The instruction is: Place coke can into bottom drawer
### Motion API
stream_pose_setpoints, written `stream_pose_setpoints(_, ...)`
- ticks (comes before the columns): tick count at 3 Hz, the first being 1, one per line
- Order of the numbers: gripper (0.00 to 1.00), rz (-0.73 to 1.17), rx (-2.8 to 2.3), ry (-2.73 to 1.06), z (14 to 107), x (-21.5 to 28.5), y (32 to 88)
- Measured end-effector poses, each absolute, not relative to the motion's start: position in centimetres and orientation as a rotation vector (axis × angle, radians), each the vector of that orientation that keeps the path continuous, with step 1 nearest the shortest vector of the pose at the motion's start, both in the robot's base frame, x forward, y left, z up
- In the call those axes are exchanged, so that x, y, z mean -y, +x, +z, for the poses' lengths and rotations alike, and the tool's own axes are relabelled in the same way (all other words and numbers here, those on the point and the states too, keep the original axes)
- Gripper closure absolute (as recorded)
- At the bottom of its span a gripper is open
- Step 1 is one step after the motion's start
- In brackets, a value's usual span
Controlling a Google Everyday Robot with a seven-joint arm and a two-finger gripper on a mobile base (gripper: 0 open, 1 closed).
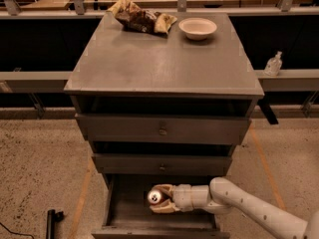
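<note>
The grey cabinet has three drawers. Its bottom drawer is pulled open at the lower middle and shows a plain grey floor. My gripper reaches in from the right on a white arm and is inside the open drawer. It is shut on the coke can, a small red can held on its side with the silver top facing the camera. The can sits low over the drawer floor; whether it touches the floor is not visible.
On the cabinet top lie a brown-and-yellow snack bag at the back left and a white bowl at the back right. The two upper drawers are nearly closed. A clear bottle stands on a ledge to the right.
</note>
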State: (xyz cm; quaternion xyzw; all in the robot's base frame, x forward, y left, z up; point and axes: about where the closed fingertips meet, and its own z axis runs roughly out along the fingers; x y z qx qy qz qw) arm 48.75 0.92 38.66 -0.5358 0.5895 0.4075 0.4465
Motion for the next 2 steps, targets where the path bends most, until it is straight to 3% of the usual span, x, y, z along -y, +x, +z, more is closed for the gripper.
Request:
stream_pose_setpoints(1, 1.00, 1.000, -1.477, -1.343, 34.4, -1.1, 50.6)
stream_pose_setpoints(2, 0.84, 0.987, -1.501, -1.307, 30.2, -0.9, 51.8)
